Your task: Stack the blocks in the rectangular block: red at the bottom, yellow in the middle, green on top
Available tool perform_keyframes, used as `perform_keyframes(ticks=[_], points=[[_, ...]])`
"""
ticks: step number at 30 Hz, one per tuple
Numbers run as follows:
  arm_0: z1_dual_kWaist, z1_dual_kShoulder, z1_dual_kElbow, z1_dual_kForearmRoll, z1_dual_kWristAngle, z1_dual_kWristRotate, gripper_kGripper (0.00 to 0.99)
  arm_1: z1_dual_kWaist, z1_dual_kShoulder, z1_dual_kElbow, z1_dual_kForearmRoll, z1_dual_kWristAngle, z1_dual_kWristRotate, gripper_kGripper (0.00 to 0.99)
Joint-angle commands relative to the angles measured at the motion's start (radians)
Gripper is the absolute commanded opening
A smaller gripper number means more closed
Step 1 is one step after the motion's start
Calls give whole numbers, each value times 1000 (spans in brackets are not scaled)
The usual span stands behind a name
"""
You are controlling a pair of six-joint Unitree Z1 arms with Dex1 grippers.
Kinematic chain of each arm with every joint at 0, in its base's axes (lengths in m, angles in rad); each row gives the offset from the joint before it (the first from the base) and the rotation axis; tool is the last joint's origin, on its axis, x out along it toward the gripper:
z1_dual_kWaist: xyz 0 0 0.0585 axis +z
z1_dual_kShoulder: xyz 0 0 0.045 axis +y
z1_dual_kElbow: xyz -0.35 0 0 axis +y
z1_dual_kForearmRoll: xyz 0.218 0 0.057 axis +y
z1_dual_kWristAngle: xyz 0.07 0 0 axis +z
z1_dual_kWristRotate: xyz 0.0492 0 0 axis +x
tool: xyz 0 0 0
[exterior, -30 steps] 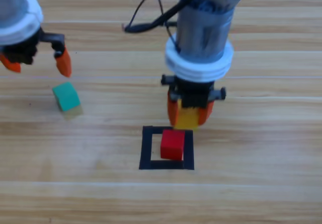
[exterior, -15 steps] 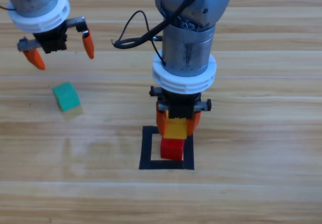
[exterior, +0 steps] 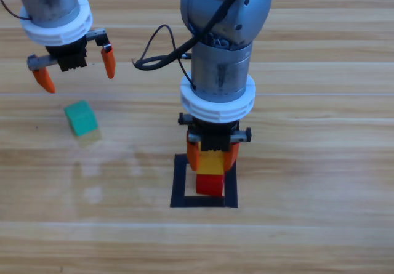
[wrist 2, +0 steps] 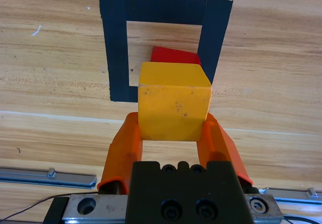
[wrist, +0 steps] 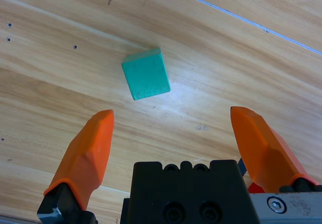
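High view: wooden desk with two arms descending from the top edge. The right end effector stands over the tape rectangle, jaws clamped on the yellow cube, which sits directly above the red cube inside the outline; contact between the two cannot be told. The left end effector hangs at upper left, jaws spread wide and empty, above the desk. The green cube lies alone on the desk below it, well apart from the rectangle.
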Motion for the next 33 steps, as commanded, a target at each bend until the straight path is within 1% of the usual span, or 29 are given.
perform_keyframes(ticks=[1, 5, 6, 7, 8, 9, 10, 14, 17, 18, 20, 22, 26, 29, 31, 32, 33], points=[[18, 45, 8, 4, 11, -23, 986, 22, 66, -2, 11, 6, -2, 156], [18, 55, 12, 4, 18, -51, 986, 23, 64, -1, 11, 0, -2, 161], [20, 60, 12, 4, 18, -56, 986, 23, 66, -1, 11, 0, -3, 235], [23, 65, 14, 4, 18, -63, 986, 23, 66, 1, 11, 0, -5, 385], [28, 66, 17, 4, 19, -75, 986, 23, 66, 1, 11, 0, -5, 598], [34, 71, 23, 4, 18, -88, 986, 23, 64, 1, 12, -2, -5, 867], [40, 75, 26, 4, 18, -95, 986, 23, 61, 2, 14, -5, -3, 985], [69, 103, 26, 4, 8, -97, 974, 29, 30, 1, 14, -20, -6, 990], [81, 121, 25, 1, 4, -91, 973, 42, -26, -1, 14, -68, -11, 990], [83, 124, 25, 0, 4, -91, 974, 48, -52, -1, 12, -97, -12, 990], [84, 132, 23, -4, 4, -89, 974, 65, -115, -8, 12, -194, -14, 990], [84, 140, 22, -5, 1, -89, 974, 77, -166, -22, 12, -260, -40, 990], [86, 154, 32, -17, -7, -89, 974, 103, -250, -44, 3, -369, -187, 990], [86, 160, 55, -42, -18, -89, 974, 103, -284, -28, -3, -389, -264, 990], [86, 166, 74, -60, -25, -88, 974, 91, -319, 16, -20, -401, -312, 990], [86, 166, 81, -70, -30, -88, 974, 83, -347, 62, -45, -404, -332, 990], [86, 169, 85, -74, -31, -86, 974, 74, -396, 150, -106, -402, -362, 989]])
